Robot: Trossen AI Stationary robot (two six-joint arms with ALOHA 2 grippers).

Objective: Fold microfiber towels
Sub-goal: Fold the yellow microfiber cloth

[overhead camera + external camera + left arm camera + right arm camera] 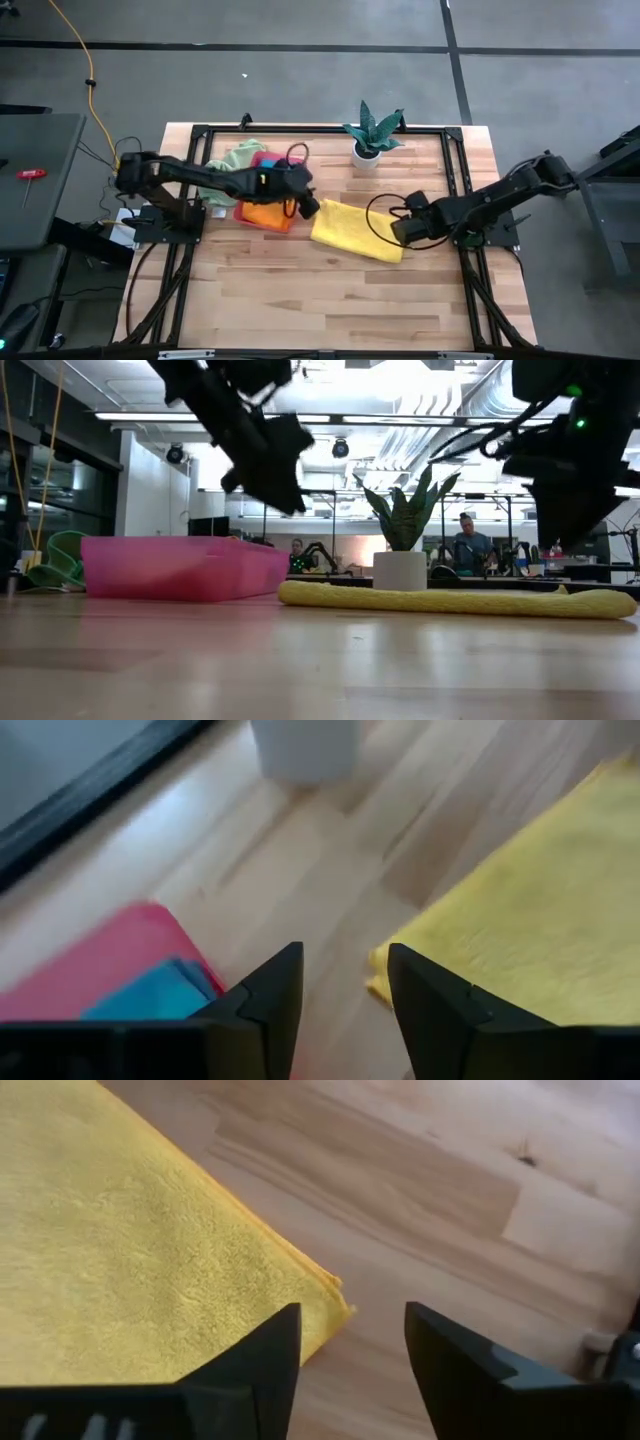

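The yellow towel [356, 230] lies flat on the counter [330, 300], just beside the pink tray [262, 216] and on the near side of the potted plant [372, 133]; I judge it folded at least once, since its edge looks doubled in my right wrist view, though I cannot tell how many folds it has; my left end effector [309, 207] hovers released over the towel corner nearest the tray, holding nothing; my right end effector [402, 232] hovers released over the opposite corner, also empty; the rest waits: an orange towel [266, 217] and a teal towel [160, 994] sit in the tray, a pale green towel [236, 160] lies bunched just beyond it; a second yellow one I cannot find; the tray hides its contents in the low view
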